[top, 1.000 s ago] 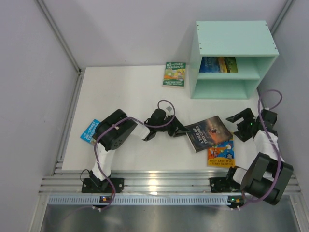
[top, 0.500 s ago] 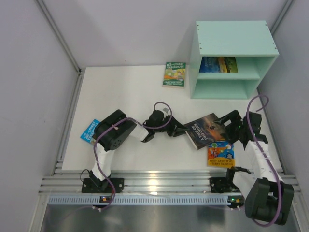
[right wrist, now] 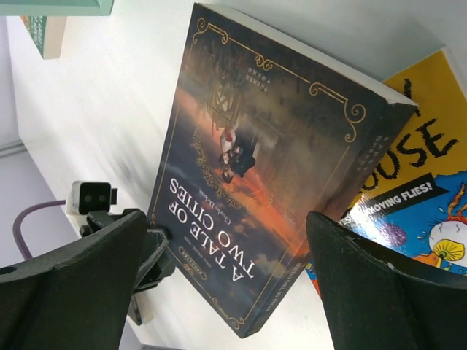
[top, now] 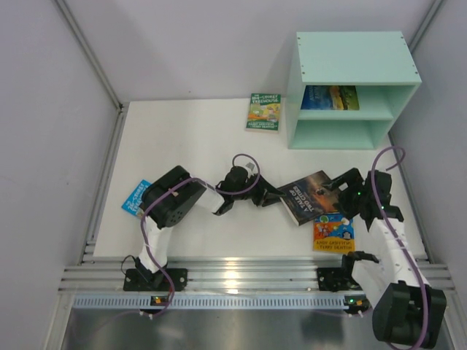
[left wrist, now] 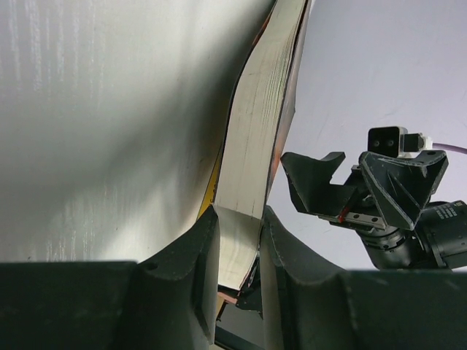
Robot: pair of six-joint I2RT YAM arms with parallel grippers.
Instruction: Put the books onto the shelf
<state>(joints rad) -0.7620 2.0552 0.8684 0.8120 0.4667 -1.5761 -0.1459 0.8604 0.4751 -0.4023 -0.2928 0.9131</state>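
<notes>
A dark navy book lies mid-table, its right corner overlapping an orange-yellow book. My left gripper is shut on the navy book's left edge; in the left wrist view the page block sits pinched between the jaws of that gripper. My right gripper is open over the book's right side, and its fingers straddle the cover without touching it. A green book lies left of the mint shelf. Several blue, yellow and green books stand in the upper compartment.
A light blue book pokes out from under the left arm near the table's left edge. Grey walls close in on the left, back and right. The shelf's lower compartment has nothing in it. An aluminium rail runs along the front.
My right arm has swung left from beside the books until its open gripper is over the navy book. My left gripper has kept its hold and shifted the book slightly.
</notes>
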